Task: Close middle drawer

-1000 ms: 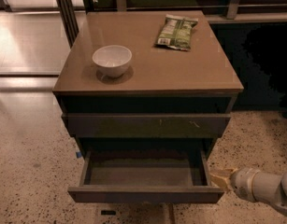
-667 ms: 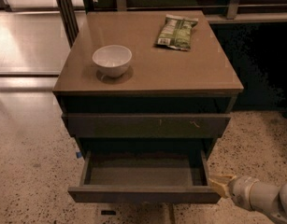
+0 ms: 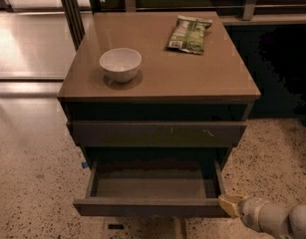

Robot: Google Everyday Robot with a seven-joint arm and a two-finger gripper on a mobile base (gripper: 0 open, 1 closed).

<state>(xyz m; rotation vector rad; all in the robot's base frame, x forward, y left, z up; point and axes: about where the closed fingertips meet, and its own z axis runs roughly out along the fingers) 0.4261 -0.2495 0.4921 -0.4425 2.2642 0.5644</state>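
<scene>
The middle drawer (image 3: 151, 206) is dark grey-brown with a plain flat front. It stands pulled far out of the cabinet, and its inside (image 3: 152, 185) shows nothing in it. My gripper (image 3: 228, 203), a tan tip on a pale arm (image 3: 272, 218), comes in from the lower right. It sits at the right end of the drawer's front, touching it or very close to it.
Above the open drawer is a wider front (image 3: 157, 133) with pale scratch marks, slightly out. On the brown cabinet top (image 3: 192, 78) stand a white bowl (image 3: 120, 63) and a green snack bag (image 3: 188, 34). Speckled floor lies all around; a dark metal post (image 3: 72, 14) stands at the back left.
My gripper has moved a little down and to the left, closer to the right end of the drawer front. The drawer has not visibly moved.
</scene>
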